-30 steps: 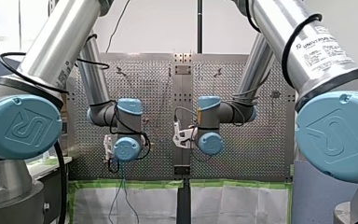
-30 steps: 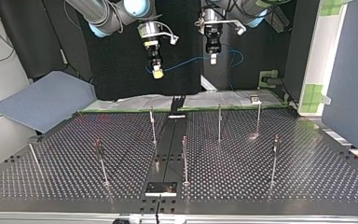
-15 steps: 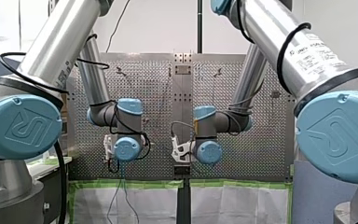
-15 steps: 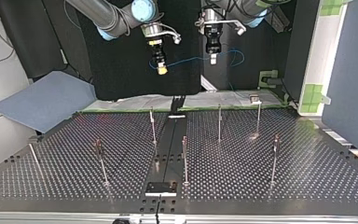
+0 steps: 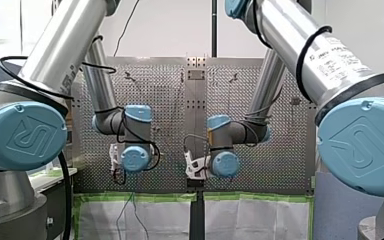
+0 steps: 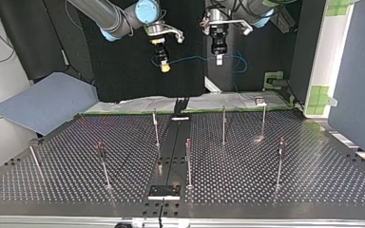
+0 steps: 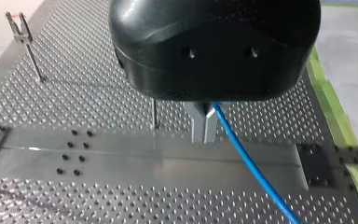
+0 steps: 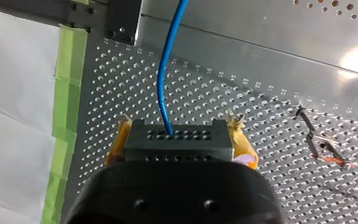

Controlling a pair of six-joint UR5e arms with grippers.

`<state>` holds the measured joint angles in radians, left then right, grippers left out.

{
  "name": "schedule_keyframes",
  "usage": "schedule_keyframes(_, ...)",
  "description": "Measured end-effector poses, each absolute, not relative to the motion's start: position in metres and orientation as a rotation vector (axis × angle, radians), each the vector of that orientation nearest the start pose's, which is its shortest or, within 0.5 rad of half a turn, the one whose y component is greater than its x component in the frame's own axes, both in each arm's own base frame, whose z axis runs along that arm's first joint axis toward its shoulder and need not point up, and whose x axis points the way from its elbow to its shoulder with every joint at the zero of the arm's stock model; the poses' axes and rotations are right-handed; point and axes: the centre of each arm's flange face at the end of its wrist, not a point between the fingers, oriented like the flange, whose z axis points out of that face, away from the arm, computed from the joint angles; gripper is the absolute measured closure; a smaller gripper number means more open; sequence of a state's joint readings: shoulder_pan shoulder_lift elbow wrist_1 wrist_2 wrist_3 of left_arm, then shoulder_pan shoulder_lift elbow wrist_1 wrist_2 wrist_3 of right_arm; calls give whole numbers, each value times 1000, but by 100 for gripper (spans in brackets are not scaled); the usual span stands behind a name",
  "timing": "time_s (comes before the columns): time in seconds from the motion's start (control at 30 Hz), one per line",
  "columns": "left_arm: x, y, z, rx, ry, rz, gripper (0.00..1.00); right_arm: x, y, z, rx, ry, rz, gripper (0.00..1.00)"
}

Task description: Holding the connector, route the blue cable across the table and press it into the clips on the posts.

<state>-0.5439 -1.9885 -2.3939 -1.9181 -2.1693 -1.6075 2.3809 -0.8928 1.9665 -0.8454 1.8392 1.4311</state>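
Front view shows only part of my left gripper (image 6: 218,59) and my right gripper (image 6: 164,68), the wrist joints (image 5: 225,164) block the rest. Blue cable (image 7: 254,170) runs off the left wrist view's edge, end unseen. Clips (image 6: 100,144) on the posts (image 6: 223,124) in the top view: too tiny to read.

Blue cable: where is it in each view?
Front: blue cable hangs thin over the white cloth.
Top: cable strung between my right gripper and my left gripper.
Left wrist: cable runs out from the shut jaws.
Right wrist: cable rises from the connector in the jaws.
Shared: perforated table.
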Motion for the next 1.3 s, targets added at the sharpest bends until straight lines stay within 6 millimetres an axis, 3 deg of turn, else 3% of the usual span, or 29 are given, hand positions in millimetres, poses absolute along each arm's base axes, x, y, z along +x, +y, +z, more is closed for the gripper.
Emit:
schedule_keyframes(0.3, 290, -249, 102, -104, 1580, 121, 100, 474, -301, 76, 1784, -851, 1411, 100)
schedule_keyframes(0.63, 302, -239, 139, -206, 1546, 194, 100, 502, -312, 144, 1767, -803, 1558, 100)
schedule_keyframes(1.03, 322, -236, 194, -300, 1481, 178, 100, 522, -302, 218, 1764, -702, 1702, 100)
schedule_keyframes(1.3, 321, -226, 221, -337, 1466, 198, 100, 532, -300, 271, 1698, -669, 1809, 100)
